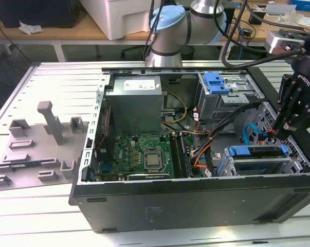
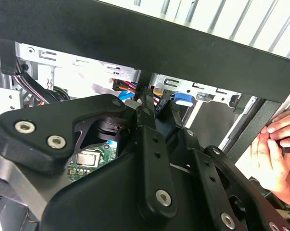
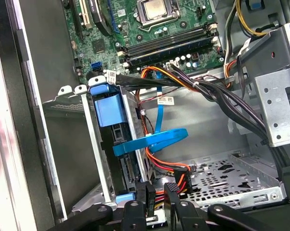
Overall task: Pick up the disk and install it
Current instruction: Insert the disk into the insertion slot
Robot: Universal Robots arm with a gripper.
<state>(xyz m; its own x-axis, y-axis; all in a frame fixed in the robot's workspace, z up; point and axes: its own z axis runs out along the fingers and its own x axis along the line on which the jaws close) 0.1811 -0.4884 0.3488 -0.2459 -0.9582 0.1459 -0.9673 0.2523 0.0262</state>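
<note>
The disk (image 1: 257,152) lies seated in the drive cage at the front corner of the open computer case, on the exterior view's right, with its blue carrier showing. In the first wrist view the disk (image 3: 108,110) stands on edge in the metal cage, and a blue data cable (image 3: 154,139) runs to its end. My gripper (image 1: 280,135) hangs just behind the disk, at about the height of the case's open top. Its fingertips (image 3: 147,195) are drawn close on a black cable connector (image 3: 176,185) with red and orange wires. In the second wrist view the gripper (image 2: 157,98) points at the same wires.
A grey power supply box (image 1: 134,103) and the motherboard (image 1: 144,154) fill the case's middle. A second blue bracket (image 1: 216,82) sits in the upper bay. Cable bundles (image 3: 221,96) cross beside the cage. A person's hand (image 2: 279,144) rests at the case edge. A grey fixture (image 1: 41,139) lies left.
</note>
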